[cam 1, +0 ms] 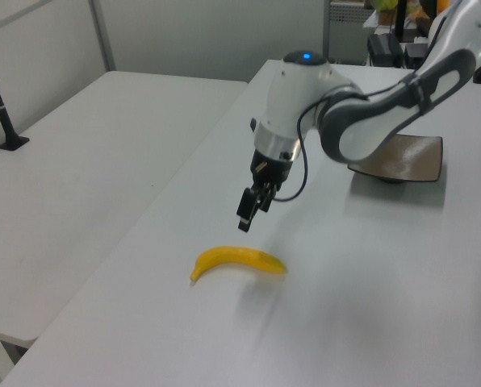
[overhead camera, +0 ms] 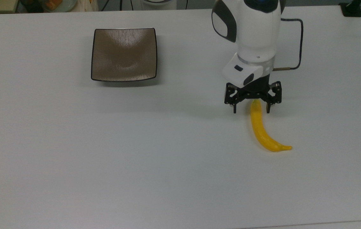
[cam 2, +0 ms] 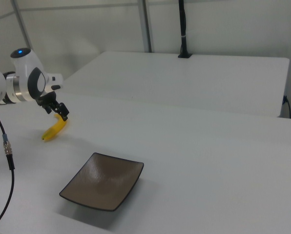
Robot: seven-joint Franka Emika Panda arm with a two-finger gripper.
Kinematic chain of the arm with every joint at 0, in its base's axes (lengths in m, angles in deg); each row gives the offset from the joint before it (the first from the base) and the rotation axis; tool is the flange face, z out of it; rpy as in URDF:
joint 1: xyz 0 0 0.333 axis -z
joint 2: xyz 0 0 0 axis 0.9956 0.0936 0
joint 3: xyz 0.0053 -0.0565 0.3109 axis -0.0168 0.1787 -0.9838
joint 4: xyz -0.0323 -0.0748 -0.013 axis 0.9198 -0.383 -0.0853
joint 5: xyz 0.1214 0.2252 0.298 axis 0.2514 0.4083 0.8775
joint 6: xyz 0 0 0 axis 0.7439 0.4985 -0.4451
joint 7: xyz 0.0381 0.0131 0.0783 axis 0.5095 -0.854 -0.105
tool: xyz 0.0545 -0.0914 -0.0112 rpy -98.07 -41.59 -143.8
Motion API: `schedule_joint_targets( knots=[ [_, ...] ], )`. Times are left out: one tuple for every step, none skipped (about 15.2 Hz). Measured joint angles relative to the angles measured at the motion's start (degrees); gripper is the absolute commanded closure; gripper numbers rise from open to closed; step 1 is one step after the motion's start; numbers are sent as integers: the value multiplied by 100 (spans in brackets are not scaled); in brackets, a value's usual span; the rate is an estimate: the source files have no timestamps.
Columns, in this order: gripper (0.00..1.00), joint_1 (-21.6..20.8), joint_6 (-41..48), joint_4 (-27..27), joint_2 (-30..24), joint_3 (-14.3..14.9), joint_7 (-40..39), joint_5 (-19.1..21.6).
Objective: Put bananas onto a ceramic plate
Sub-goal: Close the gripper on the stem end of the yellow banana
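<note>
The gripper (overhead camera: 250, 109) hangs with its fingers spread wide, straddling the green end of the banana (overhead camera: 261, 130) at right of centre in the top view, probably so it can drop and pinch there. The banana lies flat on the white table (overhead camera: 72, 159), well apart from the bare plate (overhead camera: 124, 54) at upper left.

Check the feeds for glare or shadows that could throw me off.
Top view: a pale sheen on the ceramic plate, and a soft shadow left of the gripper. Left view: a faint shadow right of the banana.
</note>
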Motion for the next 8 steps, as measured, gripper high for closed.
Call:
schedule_joint_targets(
  knots=[
    [0, -47, -83, -45, 144, 0, 151, -196],
    [0, -90, -125, -96, 290, -1, 305, -400],
    [2, -129, -149, -157, 457, -1, 450, -616],
    [19, -150, -158, -199, 556, -2, 493, -731],
    [48, -172, -205, -227, 644, -4, 523, -817],
    [57, -197, -291, -244, 715, -4, 547, -861],
    [58, -218, -371, -260, 767, -5, 556, -891],
    [65, -229, -410, -270, 792, -5, 557, -904]
  ],
)
